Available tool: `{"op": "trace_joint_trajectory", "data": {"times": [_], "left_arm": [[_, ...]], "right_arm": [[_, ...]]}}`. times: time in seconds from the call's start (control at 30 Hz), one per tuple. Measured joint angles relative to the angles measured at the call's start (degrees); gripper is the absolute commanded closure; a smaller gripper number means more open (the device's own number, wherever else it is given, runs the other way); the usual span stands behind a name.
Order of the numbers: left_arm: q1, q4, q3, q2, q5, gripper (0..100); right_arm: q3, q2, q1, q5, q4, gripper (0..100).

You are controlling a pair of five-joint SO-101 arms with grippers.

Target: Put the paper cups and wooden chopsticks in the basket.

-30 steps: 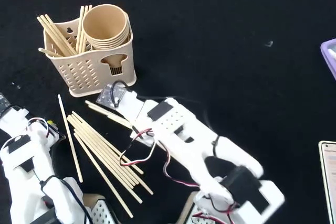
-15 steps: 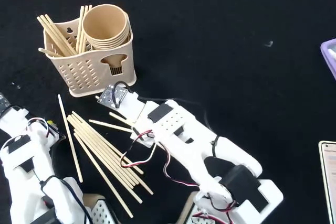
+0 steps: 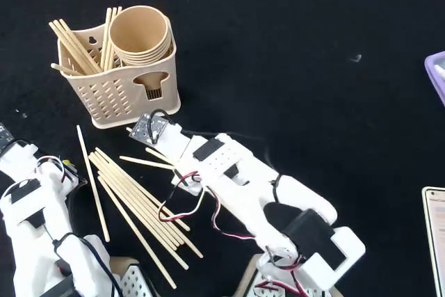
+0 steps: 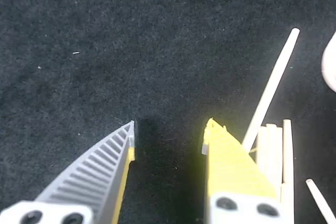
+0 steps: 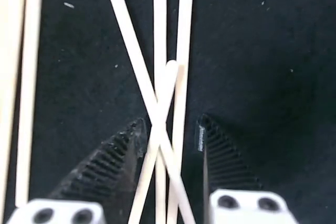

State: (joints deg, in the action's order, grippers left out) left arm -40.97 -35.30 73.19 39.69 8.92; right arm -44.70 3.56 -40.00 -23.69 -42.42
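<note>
Your paper cups (image 3: 139,33) sit stacked upright in the right half of the basket (image 3: 118,99), at the far left of the black table (image 3: 313,67). Several wooden chopsticks (image 3: 73,50) lean in its left half. On the near side of the basket a loose bundle (image 3: 139,203) lies fanned out between the arms, with a single chopstick (image 3: 92,182) to its left. The right gripper (image 5: 170,129) is spread, jaws either side of the crossed chopsticks (image 5: 163,93) without pinching them. The left gripper (image 4: 168,132) is also spread, over bare cloth.
</note>
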Motion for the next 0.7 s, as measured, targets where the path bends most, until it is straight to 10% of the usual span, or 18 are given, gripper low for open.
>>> {"op": "trace_joint_trajectory", "data": {"times": [0.17,0.7], "left_arm": [[0.0,0.0,0.0,0.0,0.0,78],[0.0,0.0,0.0,0.0,0.0,78]], "right_arm": [[0.0,0.4,-1.7,0.0,-1.5,99.4],[-5.7,10.7,-5.5,0.0,1.5,91.3]]}}
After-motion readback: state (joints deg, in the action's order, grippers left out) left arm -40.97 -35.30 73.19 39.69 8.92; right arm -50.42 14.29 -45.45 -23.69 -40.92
